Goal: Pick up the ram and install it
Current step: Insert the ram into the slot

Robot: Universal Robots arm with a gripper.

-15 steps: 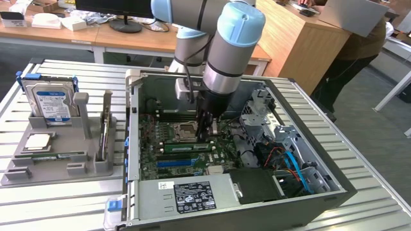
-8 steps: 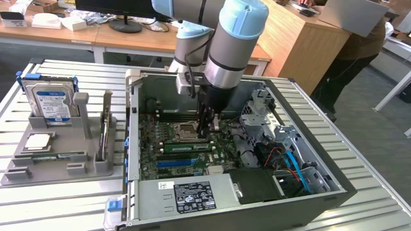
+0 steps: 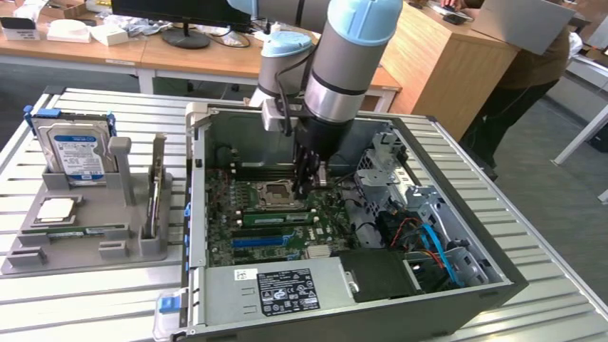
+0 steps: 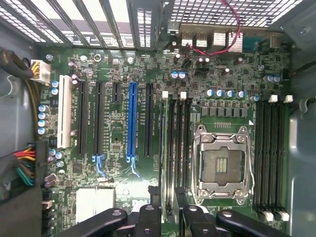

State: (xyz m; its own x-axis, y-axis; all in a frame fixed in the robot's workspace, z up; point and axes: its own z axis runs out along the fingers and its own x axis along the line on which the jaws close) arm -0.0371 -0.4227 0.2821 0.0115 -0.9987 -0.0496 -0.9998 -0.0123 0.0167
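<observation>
Ram (image 3: 81, 231) apparently lies in the grey holder (image 3: 142, 249) by the bench (image 3: 532, 235) edge at the exterior view's left. It is probably light, stiff and fragile, so pinch its upper edge mid-length. Gripper (image 3: 307, 187) hangs part-open and empty over the motherboard (image 3: 323, 228).

Above the case (image 3: 196, 214): open side up, free way down to the motherboard (image 3: 275, 231).
Middle: gripper (image 3: 310, 187) stands low beside the processor socket (image 3: 281, 192).
Exterior view's right: drive cage (image 3: 391, 167) and blue cables (image 3: 437, 246) narrow the room.
Case end: power supply (image 3: 275, 285) fills it.
</observation>
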